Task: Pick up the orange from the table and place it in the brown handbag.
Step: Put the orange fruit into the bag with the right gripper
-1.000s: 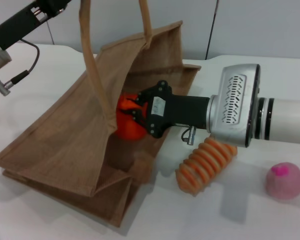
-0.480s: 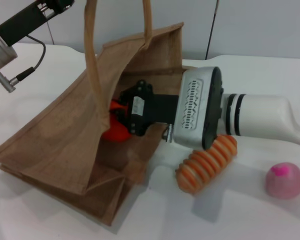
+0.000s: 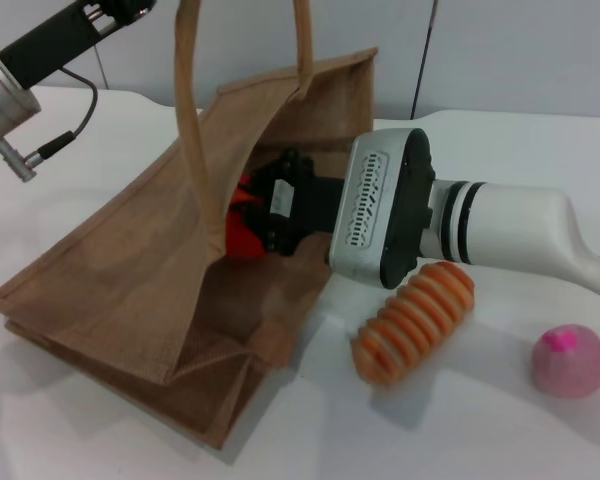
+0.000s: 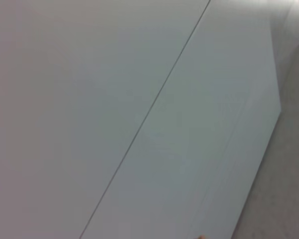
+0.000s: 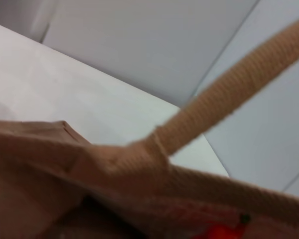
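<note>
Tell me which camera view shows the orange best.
The head view: the orange sits inside the brown handbag, in the right gripper, partly hidden. The right wrist view catches only an orange sliver at its edge; the left wrist view shows none.

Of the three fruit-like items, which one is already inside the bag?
The orange: bright red-orange, held by the right gripper inside the brown handbag. The ribbed orange-and-cream item and the pink ball lie outside on the table.

Bright even light, soft shadows on table (image 3: 100,440), right wrist view blurred
</note>
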Action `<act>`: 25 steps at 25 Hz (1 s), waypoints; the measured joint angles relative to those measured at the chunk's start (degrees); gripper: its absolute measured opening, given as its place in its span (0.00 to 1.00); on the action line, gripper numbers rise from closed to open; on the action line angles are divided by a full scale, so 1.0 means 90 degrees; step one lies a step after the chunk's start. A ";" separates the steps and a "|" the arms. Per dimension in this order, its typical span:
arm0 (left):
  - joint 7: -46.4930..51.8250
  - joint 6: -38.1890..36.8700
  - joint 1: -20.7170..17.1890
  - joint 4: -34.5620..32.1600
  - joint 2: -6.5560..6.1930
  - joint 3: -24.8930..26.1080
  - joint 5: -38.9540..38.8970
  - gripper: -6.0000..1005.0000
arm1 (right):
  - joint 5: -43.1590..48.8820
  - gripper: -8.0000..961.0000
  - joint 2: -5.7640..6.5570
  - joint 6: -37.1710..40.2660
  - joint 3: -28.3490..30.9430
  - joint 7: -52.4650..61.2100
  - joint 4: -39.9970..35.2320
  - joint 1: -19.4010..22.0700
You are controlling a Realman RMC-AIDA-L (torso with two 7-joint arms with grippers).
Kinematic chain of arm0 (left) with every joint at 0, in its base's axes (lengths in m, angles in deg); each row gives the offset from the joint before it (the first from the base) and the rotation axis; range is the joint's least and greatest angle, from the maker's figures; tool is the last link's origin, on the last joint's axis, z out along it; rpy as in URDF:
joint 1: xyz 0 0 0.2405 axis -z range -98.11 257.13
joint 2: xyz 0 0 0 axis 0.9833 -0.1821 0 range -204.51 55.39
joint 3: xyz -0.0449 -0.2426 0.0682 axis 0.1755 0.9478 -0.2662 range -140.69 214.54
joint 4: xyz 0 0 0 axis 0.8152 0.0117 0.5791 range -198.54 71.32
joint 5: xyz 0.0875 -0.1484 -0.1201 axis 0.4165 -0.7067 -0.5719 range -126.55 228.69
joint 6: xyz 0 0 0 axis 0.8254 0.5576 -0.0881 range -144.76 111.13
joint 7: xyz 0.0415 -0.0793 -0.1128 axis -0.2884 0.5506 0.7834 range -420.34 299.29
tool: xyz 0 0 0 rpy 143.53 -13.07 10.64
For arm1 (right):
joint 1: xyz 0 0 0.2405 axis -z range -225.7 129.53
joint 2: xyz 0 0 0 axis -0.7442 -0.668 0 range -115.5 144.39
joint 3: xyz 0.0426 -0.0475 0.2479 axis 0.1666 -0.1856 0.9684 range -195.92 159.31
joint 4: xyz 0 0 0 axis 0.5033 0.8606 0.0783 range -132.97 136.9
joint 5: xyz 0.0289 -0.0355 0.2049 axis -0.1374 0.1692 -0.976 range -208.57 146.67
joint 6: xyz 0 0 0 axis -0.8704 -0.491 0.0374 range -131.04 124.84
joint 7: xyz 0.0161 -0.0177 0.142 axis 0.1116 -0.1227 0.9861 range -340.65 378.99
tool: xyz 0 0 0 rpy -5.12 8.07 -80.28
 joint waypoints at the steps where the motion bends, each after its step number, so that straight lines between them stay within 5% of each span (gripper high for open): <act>1: 0.0000 -0.0009 0.0000 0.0000 0.0000 0.0000 0.0001 0.12 | 0.0000 0.09 0.0000 -0.0041 0.0023 0.0003 -0.0009 0.0005; 16: -0.0094 -0.0578 -0.0038 0.0217 -0.0035 0.0000 0.0013 0.12 | 0.0000 0.26 0.0030 -0.0079 0.0091 0.0010 -0.0042 0.0207; 25: -0.0137 -0.0994 -0.0081 0.0265 -0.0030 0.0003 0.0101 0.12 | 0.0000 0.66 0.0054 -0.0018 0.0510 0.0050 0.0029 0.0535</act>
